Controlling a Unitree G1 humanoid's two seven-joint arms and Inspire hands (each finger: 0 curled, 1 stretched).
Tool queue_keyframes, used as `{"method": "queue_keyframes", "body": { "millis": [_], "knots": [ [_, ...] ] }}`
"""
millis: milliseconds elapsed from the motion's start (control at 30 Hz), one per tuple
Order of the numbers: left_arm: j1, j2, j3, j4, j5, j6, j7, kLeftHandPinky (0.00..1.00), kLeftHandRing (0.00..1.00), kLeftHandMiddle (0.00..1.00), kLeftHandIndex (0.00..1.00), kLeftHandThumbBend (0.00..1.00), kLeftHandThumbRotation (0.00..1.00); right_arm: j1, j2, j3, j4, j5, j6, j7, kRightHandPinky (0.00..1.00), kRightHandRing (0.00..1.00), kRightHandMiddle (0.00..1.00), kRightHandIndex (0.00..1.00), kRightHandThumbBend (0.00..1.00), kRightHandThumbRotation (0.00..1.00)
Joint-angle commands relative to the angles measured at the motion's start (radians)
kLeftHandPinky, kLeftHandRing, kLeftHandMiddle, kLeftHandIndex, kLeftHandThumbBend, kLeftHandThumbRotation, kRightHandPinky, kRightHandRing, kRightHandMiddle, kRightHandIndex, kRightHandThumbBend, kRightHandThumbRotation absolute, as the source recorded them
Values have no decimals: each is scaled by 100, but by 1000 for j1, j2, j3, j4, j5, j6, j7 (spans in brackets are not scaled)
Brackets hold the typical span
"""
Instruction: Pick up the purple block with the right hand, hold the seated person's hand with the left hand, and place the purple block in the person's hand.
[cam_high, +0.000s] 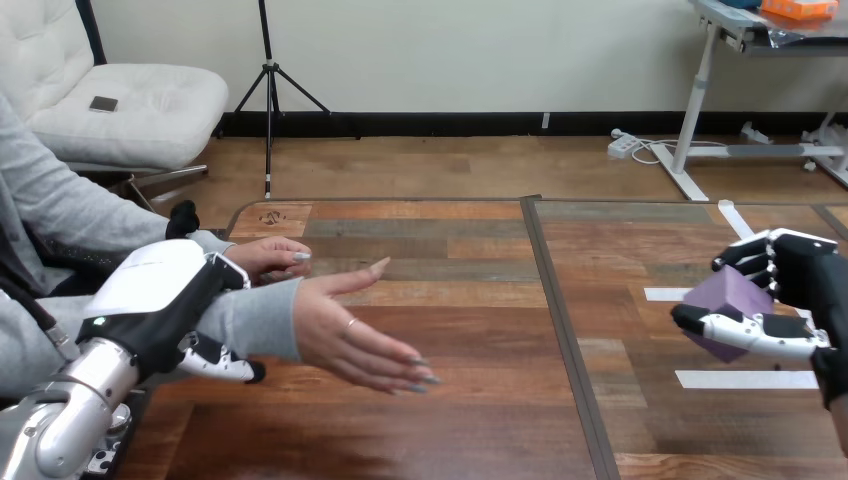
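My right hand (800, 300) is at the right edge, raised over the table, with its fingers and thumb curled round the purple block (732, 298). My left hand (160, 300) is at the left, wrapped round the person's forearm just behind the wrist, thumb below and fingers over the grey sleeve. The person's hand (350, 335) stretches out flat over the table, palm turned sideways, fingers pointing right. The person's other hand (268, 255) rests behind it on the table's far left edge. A wide gap separates the block from the outstretched hand.
The wooden table (470, 300) has a dark seam running down its middle. White tape strips (745, 379) lie on the right half below my right hand.
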Motion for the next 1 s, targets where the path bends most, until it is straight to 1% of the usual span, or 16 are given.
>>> {"method": "queue_keyframes", "body": {
  "millis": [0,133,300,433,567,633,733,833,967],
  "knots": [
    [-79,-30,51,-94,-48,-15,16,13,19,27,29,71,0,-95,13,0,2,-5,-54,-19,21,23,38,41,93,0],
    [-86,-42,53,-95,-49,-17,18,13,19,26,28,71,0,-105,22,3,16,-13,-81,-23,21,23,37,41,94,0],
    [-99,-53,49,-91,-44,-16,18,13,19,27,28,70,0,-112,39,8,7,-33,-58,-41,21,24,37,41,94,0],
    [-107,-59,45,-84,-40,-22,22,13,19,27,28,71,0,-119,49,12,9,-36,-61,-43,21,24,37,42,94,0],
    [-117,-68,42,-82,-42,-27,19,13,19,27,28,71,0,-136,72,19,22,-19,-77,-28,22,25,39,42,93,0],
    [-120,-71,42,-79,-44,-32,19,13,19,27,28,70,0,-141,79,21,26,-13,-82,-23,25,28,39,42,92,0],
    [-126,-76,40,-72,-47,-44,19,13,19,27,28,70,0,-148,90,28,26,-20,-84,-29,27,30,40,42,92,0],
    [-132,-80,37,-70,-47,-49,17,13,19,27,28,69,0,-153,103,34,20,-30,-71,-40,28,32,40,42,91,0],
    [-140,-89,34,-64,-46,-53,19,14,19,27,28,69,0,-161,131,39,14,-9,-60,-29,29,32,40,42,91,0]
  ]
}}
